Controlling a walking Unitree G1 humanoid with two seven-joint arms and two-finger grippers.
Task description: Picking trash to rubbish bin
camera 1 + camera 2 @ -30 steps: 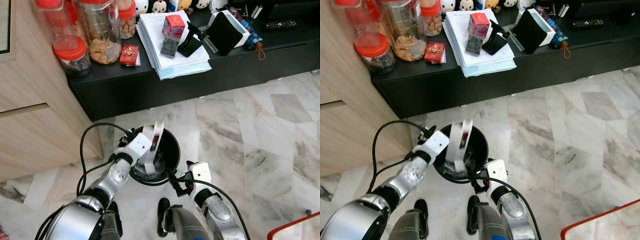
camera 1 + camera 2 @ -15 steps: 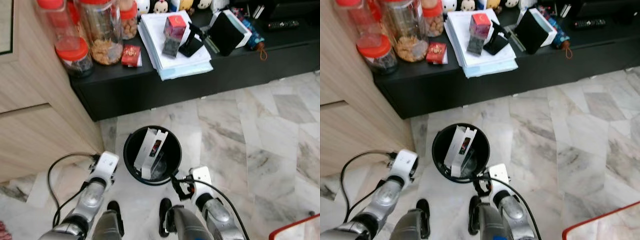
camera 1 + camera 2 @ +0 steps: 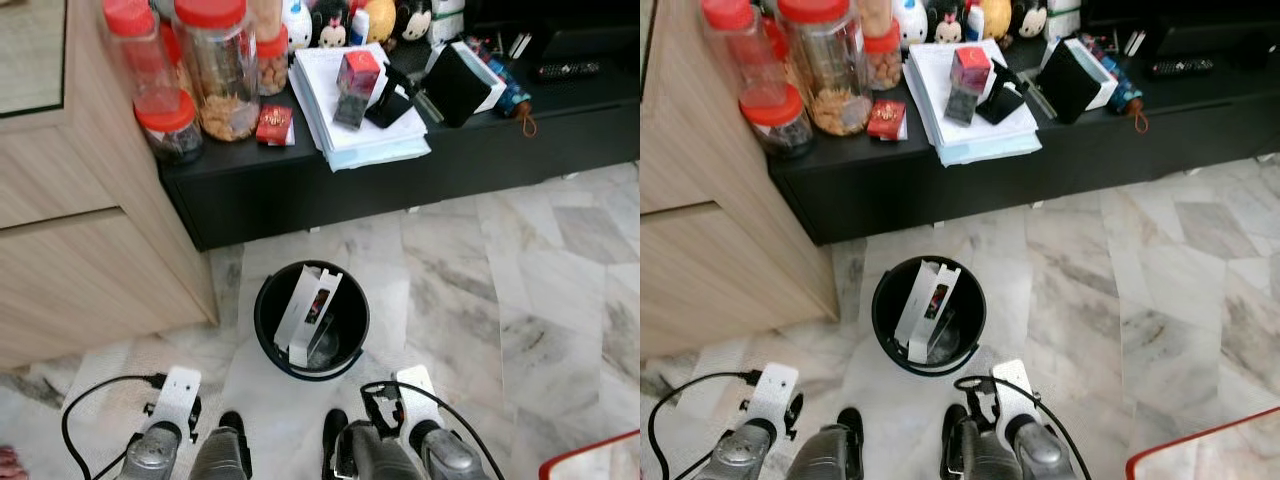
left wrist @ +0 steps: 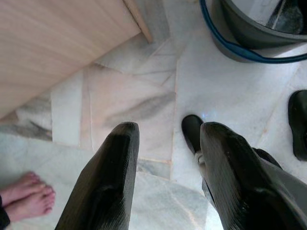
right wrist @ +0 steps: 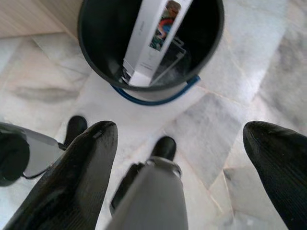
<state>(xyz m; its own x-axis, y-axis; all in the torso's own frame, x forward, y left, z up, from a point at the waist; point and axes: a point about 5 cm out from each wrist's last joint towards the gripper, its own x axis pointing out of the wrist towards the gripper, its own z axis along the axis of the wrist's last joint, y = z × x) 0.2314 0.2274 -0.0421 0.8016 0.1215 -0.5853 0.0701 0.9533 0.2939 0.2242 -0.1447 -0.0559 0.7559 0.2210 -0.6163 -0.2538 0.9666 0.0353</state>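
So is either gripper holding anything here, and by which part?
Nothing is held. The left gripper and right gripper are both open over the floor; the white box stands in the bin.

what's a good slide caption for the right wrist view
Open right gripper above marble floor, white box standing in the black bin.

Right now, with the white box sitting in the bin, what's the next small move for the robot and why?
Probably turn away to look for more trash. The white box already stands tilted inside the black bin, both arms hang low, and the left gripper and right gripper are open, holding nothing. No other trash shows on the marble floor.
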